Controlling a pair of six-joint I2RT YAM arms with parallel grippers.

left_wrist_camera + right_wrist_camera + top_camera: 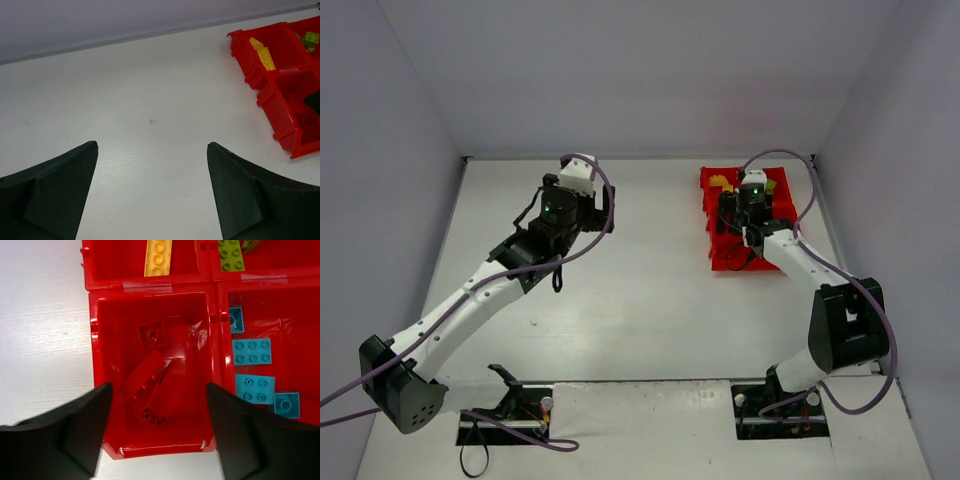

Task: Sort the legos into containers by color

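The red four-bin tray [721, 257] sits at the back right of the table. My right gripper [159, 387] is open and empty, hovering over the near-left bin [100, 365], which holds three red bricks [146, 375]. The bin to its right holds several teal bricks [252, 351]. The far bins hold a yellow brick [159, 257] and a green brick [231, 255]. My left gripper [152, 145] is open and empty over bare table, well left of the tray [265, 95]. From there I see yellow bricks [263, 52] and a green brick [310, 39] in the far bins.
White walls close the table at the back and both sides. The tray stands near the right wall [880, 200]. The left arm [480, 290] stretches diagonally across the left half of the table. No loose bricks show on the table.
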